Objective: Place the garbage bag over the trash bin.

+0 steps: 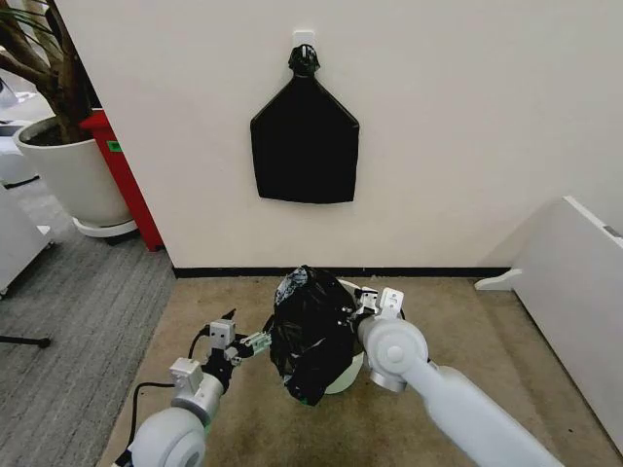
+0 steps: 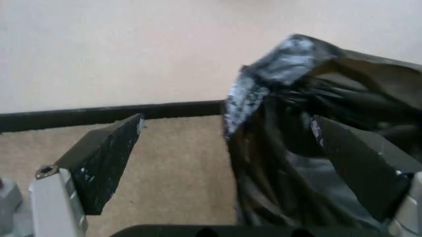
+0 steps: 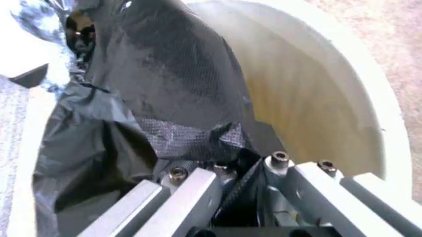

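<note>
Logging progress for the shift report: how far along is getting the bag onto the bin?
Partway. The garbage bag is draped over the trash bin on its left. The right gripper pinches bag film inside the bin; the left gripper is open beside it. The right rim remains bare.

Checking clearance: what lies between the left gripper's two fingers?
In the left wrist view, bare tan carpet lies between the left gripper's fingers, with the garbage bag's edge beside the far finger.

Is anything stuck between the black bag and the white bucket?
Nothing visible: the garbage bag already drapes on the trash bin. The right gripper pinches it at the rim; the left gripper is open beside it.
</note>
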You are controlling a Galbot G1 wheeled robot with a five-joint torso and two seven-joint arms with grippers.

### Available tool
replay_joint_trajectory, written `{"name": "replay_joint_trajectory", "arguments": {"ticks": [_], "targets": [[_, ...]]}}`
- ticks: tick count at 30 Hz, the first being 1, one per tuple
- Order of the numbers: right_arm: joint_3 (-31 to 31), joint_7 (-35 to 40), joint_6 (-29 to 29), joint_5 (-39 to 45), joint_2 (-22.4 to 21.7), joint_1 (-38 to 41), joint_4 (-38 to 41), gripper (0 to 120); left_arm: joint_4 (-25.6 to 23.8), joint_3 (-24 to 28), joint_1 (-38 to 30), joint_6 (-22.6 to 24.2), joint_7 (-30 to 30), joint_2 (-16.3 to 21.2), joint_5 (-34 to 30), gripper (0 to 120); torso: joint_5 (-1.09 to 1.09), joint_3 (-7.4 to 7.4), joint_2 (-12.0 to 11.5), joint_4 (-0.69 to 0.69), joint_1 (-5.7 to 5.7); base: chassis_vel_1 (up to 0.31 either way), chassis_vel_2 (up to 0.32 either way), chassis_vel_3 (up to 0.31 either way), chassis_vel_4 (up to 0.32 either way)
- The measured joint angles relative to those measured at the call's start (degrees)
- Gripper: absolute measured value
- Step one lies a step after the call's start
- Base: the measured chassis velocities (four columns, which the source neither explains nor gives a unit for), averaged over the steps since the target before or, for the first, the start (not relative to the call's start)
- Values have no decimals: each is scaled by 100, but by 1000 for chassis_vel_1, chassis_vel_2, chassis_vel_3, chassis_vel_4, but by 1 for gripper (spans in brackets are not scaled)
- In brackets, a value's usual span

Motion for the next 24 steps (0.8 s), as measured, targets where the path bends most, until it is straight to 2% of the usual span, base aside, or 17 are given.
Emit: {"name": "replay_joint_trajectory", "arguments": {"ticks": [7,11,15,18,24], "targets": [[1,-20,-5,-402,-22,-87,-43,0,117,95,-420,246,-119,106,-237,100,1,0,0,0,0,0,0,0,0],[1,-39,5,-418,5,-70,-34,0,126,280,-671,557,-197,183,-473,100,1,0,0,0,0,0,0,0,0],[6,-57,12,-426,28,-49,-50,0,83,573,-903,856,-307,247,-781,100,0,0,0,0,0,0,0,0,0],[26,-70,38,-427,51,-59,-57,0,75,1045,-1374,1295,-569,274,-1181,100,0,0,0,1,0,0,0,0,0],[103,-86,50,-428,49,-146,-31,0,226,1491,-2016,1756,-1044,92,-1482,100,2,0,0,-1,0,0,0,0,0]]}}
